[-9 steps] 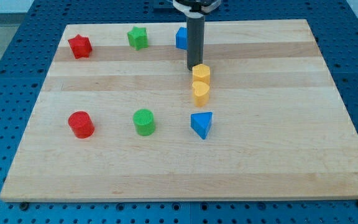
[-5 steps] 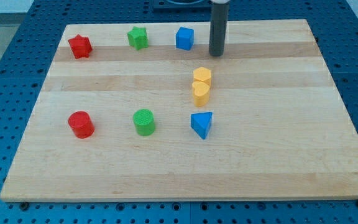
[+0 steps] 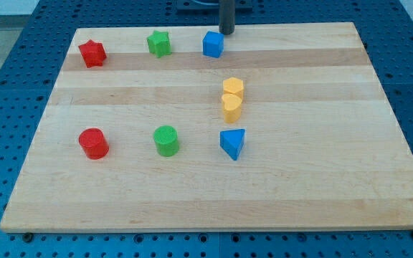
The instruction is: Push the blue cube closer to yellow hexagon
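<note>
The blue cube [image 3: 212, 44] sits near the top edge of the wooden board, a little left of centre. The yellow hexagon [image 3: 233, 87] lies below and to the right of it, touching a yellow heart [image 3: 231, 107] just beneath. My tip [image 3: 226, 33] is at the board's top edge, just above and right of the blue cube, close to its upper right corner; I cannot tell whether it touches.
A red star [image 3: 92, 53] and a green star [image 3: 159, 43] lie along the top left. A red cylinder [image 3: 93, 143], a green cylinder [image 3: 166, 140] and a blue triangular block [image 3: 233, 143] lie in a lower row.
My tip moved from just above the yellow hexagon up and right, then up and left to the top edge beside the blue cube. No block has moved.
</note>
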